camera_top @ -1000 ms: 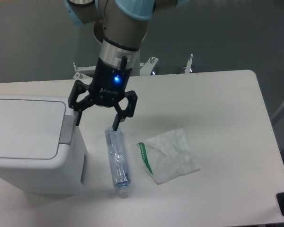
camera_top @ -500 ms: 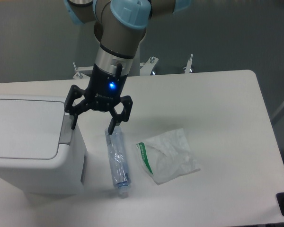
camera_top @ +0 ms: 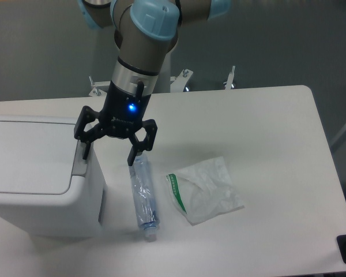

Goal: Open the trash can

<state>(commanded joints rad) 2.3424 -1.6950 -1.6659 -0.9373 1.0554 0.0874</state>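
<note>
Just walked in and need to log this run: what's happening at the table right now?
The arm's two-finger gripper hangs open above the grey rectangular push tab of the large white boxy plastic trash can, one finger over the tab. The flat white lid is shut. A clear plastic bottle and a white plastic bag with a green stripe lie on the white table to the can's right, untouched.
</note>
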